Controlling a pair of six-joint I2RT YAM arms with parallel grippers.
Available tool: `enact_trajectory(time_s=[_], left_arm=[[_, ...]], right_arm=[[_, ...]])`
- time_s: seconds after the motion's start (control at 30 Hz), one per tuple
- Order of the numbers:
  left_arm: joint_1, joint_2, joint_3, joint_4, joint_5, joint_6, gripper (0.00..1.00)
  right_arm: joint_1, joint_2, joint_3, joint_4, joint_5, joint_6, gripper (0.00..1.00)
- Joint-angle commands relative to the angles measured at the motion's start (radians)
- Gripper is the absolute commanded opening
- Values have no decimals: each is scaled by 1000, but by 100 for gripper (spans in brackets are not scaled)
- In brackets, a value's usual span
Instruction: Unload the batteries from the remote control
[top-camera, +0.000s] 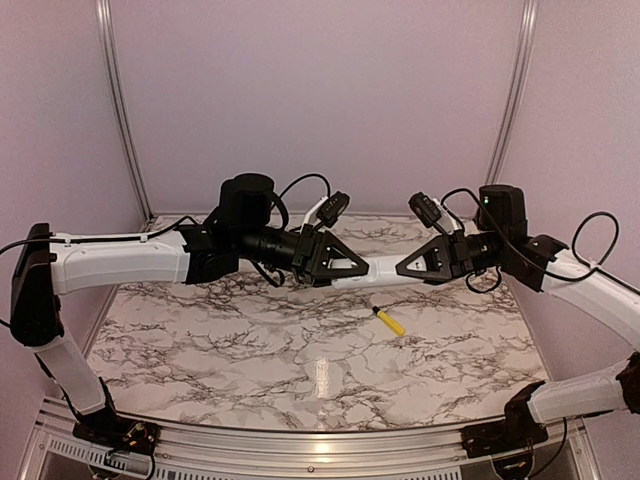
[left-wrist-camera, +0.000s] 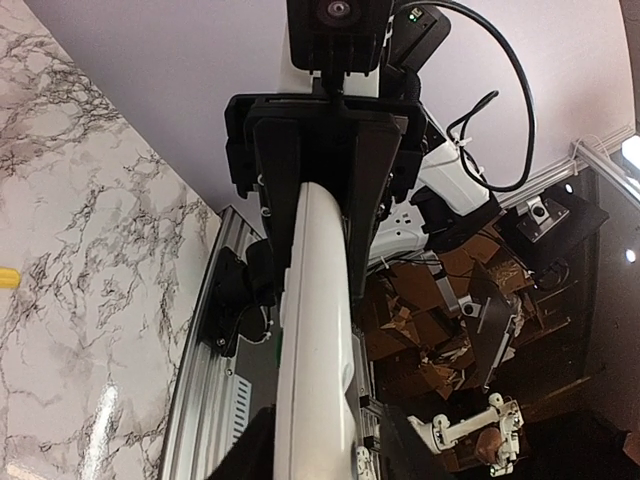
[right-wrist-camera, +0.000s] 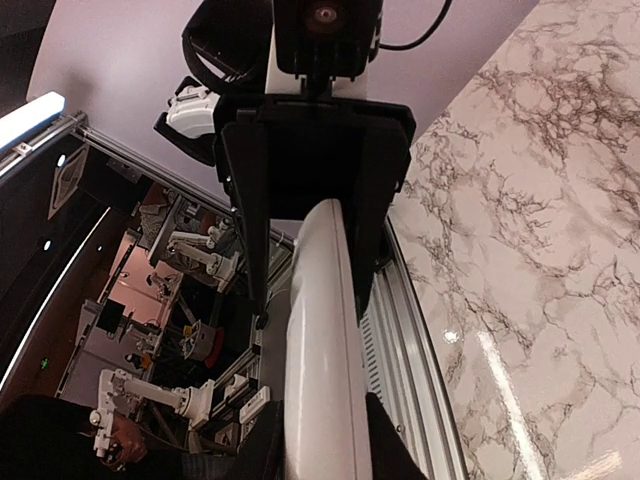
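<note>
Remote control (top-camera: 382, 272) level, long axis left-right, one end pinched by right end effector, left end effector (top-camera: 360, 268) opening around the other.

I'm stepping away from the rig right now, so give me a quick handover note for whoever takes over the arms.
Left gripper: fingers opening around one end of the remote control.
Right gripper: fingers shut on the other end.
The remote is held in the air over the table. The yellow-handled screwdriver lies below it.
Done: the right arm holds the remote.
Unclear: no batteries in view and the compartment is not visible.
Left: probably expose the compartment and take out the batteries.
</note>
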Motion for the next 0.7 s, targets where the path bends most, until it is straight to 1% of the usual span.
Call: enact_trajectory(time_s=[0.0,0.03,0.07,0.1,0.23,0.3,0.33,0.43,0.47,0.5,0.6,0.67], left_arm=[[-9,-35,49,-78,-90,77,58],[-9,-49,49,-102,-125,98,73],[-8,-61,49,-122,-155,117,91],[-7,-72,48,-134,-179,124,98],[-2,-118,37,-198,-304,155,99],[4,-155,7,-214,-389,137,99],[11,-182,-33,-186,-420,108,99],[40,-276,-211,51,-474,14,99],[56,-293,-251,82,-481,-9,99],[75,-296,-258,89,-451,-23,99],[105,-281,-230,22,-392,4,99],[105,-280,-233,50,-339,10,99]], right_arm=[[11,1,24,1,17,-15,0],[11,1,26,3,19,-14,0],[13,0,27,3,24,-14,0],[12,-3,28,7,30,-12,0],[13,-16,21,70,41,20,0],[14,-24,12,116,43,51,0],[13,-27,10,138,46,62,0],[15,-30,-4,184,61,97,0],[16,-27,-6,201,65,106,0],[17,-25,-6,224,70,112,0],[19,-21,-6,263,81,138,0],[22,-14,-3,292,88,157,0]])
